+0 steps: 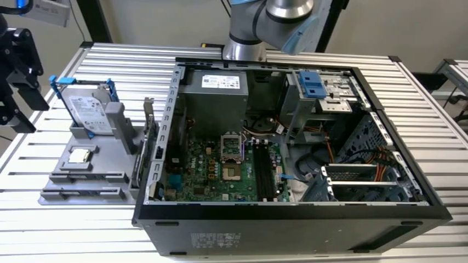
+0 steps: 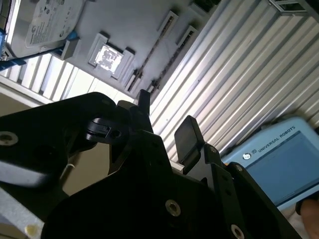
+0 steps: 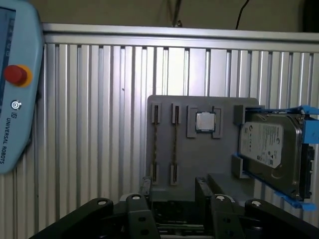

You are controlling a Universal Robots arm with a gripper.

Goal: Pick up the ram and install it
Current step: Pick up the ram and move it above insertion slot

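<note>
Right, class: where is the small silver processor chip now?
On the exterior view's left, the processor chip sits in the grey tray, between the hard drive and the long slots, outside the computer case.

i'm seeing matt black on my gripper (image 3: 173, 183), brushed ribbed metal on the table (image 3: 99, 124), smooth matt grey plastic on the tray (image 3: 163, 144), and shiny silver metal on the hard drive (image 3: 269, 147).

The arm (image 1: 281, 16) is cut off by the exterior view's upper edge. In the first wrist view the hard drive (image 3: 271, 149) and the pendant (image 3: 15, 84) are cropped by picture edges, as is the body of the gripper (image 3: 173, 181). The ram (image 3: 174, 144) is seen edge-on, so its chips cannot be told.
</note>
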